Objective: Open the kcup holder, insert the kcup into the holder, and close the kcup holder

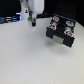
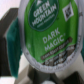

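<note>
1. A pale, plain tabletop (image 1: 30, 60) fills most of the exterior view, with a dark, blurred background along the top edge.
2. The kcup holder (image 1: 60, 31), a black boxy unit, sits at about 2 o'clock from the centre of the table, with its light handle (image 1: 59, 38) on the front face and round pod slots showing on its upper side.
3. The white arm comes down at about 12 o'clock, and its gripper (image 1: 33, 21) hangs just above the table, well apart from the holder.
4. The kcup (image 2: 49, 35) fills the wrist view: a green foil lid printed "Green Mountain" and "Dark Magic".
5. The gripper's fingers (image 2: 11, 37) press against the pod's sides, pinching it.
6. In the exterior view the pod is only a small dark-green blur at the fingertips.
</note>
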You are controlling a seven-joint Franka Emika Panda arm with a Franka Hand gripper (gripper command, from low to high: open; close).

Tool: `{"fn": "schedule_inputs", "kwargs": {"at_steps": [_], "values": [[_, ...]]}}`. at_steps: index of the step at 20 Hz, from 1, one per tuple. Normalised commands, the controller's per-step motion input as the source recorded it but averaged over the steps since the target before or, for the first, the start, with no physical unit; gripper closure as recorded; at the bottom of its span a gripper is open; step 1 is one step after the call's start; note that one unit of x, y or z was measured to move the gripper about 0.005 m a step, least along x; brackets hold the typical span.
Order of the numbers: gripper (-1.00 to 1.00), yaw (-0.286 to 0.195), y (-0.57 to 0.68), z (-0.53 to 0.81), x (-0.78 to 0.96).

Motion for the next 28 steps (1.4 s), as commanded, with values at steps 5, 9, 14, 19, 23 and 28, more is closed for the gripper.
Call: {"fn": "schedule_inputs", "kwargs": {"at_steps": [5, 9, 14, 19, 23, 28], "values": [[1.0, 0.015, 0.69, 0.41, 0.15], [1.0, 0.003, 0.67, 0.33, 0.12], [1.0, 0.009, 0.64, 0.29, 0.1], [1.0, 0.011, 0.65, 0.25, 0.13], [1.0, 0.013, 0.66, 0.23, 0.16], [1.0, 0.016, 0.66, 0.11, 0.15]]}}
